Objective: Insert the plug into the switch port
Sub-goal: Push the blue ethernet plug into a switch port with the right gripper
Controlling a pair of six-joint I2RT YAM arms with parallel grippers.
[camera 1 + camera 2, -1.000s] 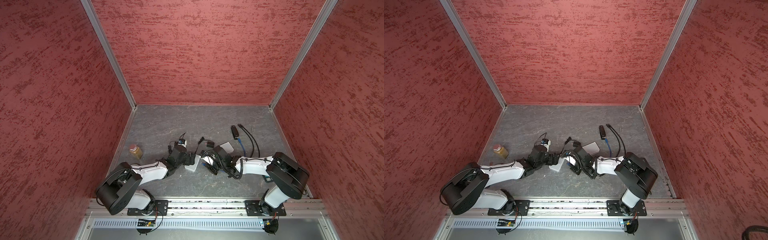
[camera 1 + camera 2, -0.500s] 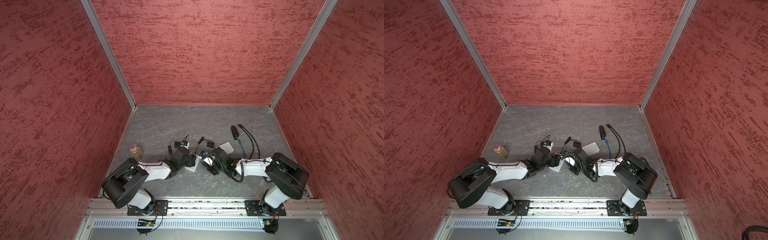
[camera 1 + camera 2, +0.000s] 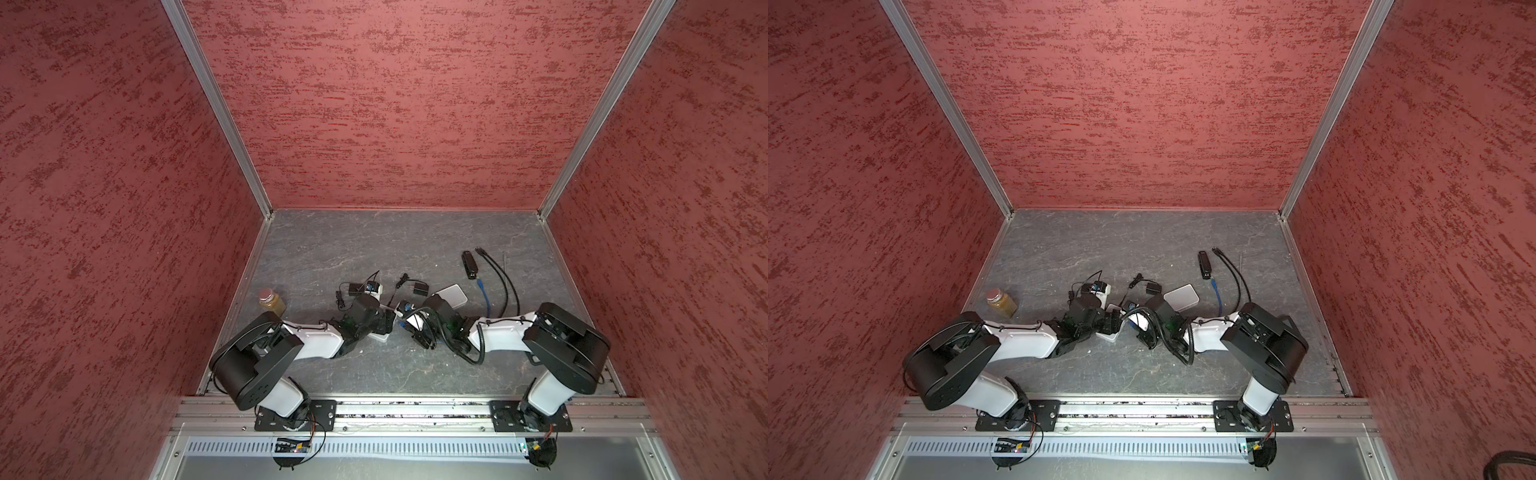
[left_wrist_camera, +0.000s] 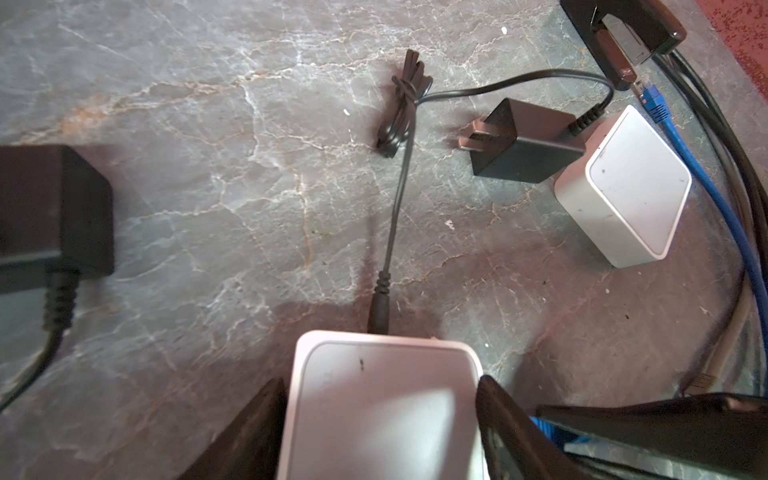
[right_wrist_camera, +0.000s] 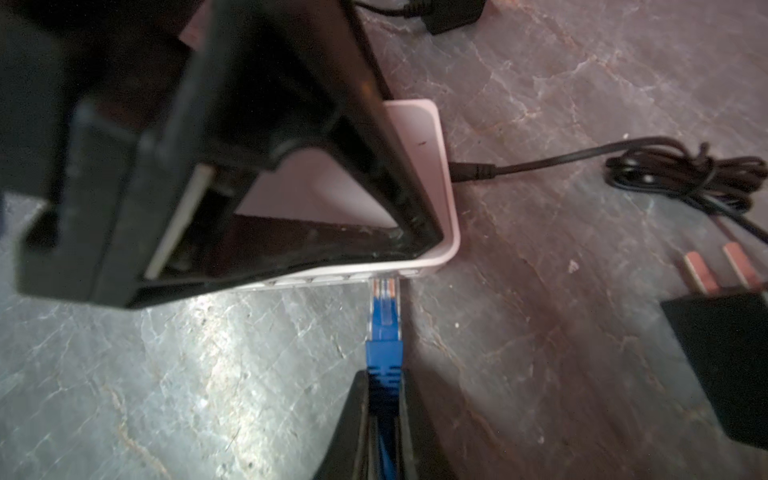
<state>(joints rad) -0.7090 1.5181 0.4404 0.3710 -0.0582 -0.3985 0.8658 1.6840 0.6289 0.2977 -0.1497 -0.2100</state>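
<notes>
My left gripper (image 4: 380, 384) straddled the switch (image 4: 386, 432), a smooth white plastic box with rounded corners and a faintly inset top panel. My two black, wedge-shaped fingers (image 4: 257, 432) stood part open at its opposite sides, not clamping it. The switch sat flat on the table (image 4: 208, 166), a grey surface veined with pale cracks like stone, close to the middle in both top views (image 3: 380, 336).

A thin black power lead (image 4: 395, 208) ran into the switch's back edge through a ribbed cylindrical barrel connector (image 4: 379, 316).

My right gripper (image 5: 384, 378) was closed tight on the ridged blue rubber boot (image 5: 384, 353) of the cable. The plug (image 5: 384, 303), a small clear plastic block with copper-coloured contacts showing through, stuck out ahead of my fingertips. Its tip touched the switch's right side at the row of ports (image 5: 332, 280), near the corner. I could not tell whether it had gone in.

Beyond lay a boxy matte black adapter (image 4: 528, 143) with two flat brassy prongs, just beside a second white box (image 4: 627, 191) of the same rounded shape.
</notes>
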